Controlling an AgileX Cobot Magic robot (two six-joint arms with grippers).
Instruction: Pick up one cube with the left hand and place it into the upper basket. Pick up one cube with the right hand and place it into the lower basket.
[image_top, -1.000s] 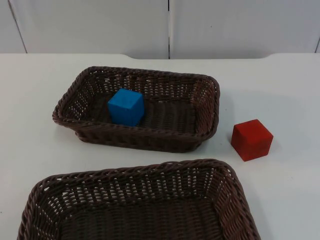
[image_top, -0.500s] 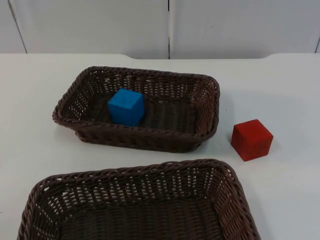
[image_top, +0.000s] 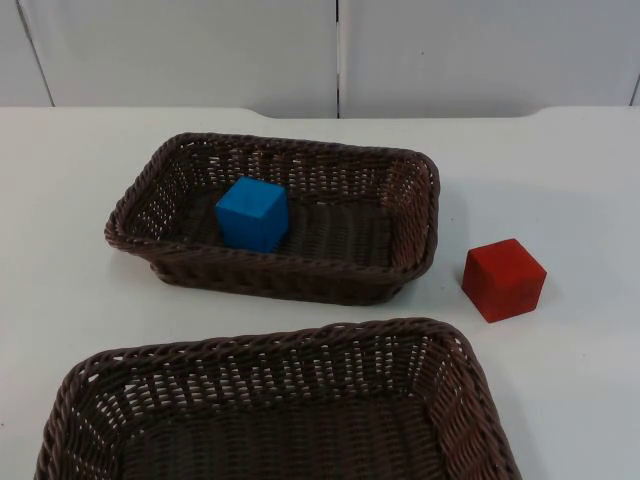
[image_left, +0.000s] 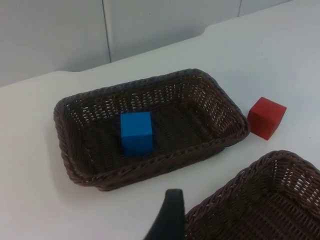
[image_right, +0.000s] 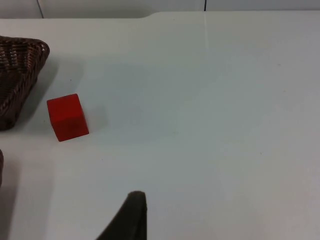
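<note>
A blue cube (image_top: 252, 213) (image_left: 136, 132) rests inside the upper brown wicker basket (image_top: 285, 275) (image_left: 150, 167), toward its left half. On the white table, just right of that basket, a red cube (image_top: 504, 279) (image_left: 266, 117) (image_right: 67, 117) stands alone. The lower wicker basket (image_top: 270, 345) (image_left: 260, 167) at the table's front edge holds nothing that I can see. My left gripper (image_left: 169, 220) hovers back from the upper basket, beside the lower basket's rim. My right gripper (image_right: 131, 215) hangs over bare table, well away from the red cube.
A corner of the upper basket (image_right: 22, 65) lies close to the red cube. White table stretches to the right of both baskets. The grey partition wall (image_top: 340, 50) closes the far side.
</note>
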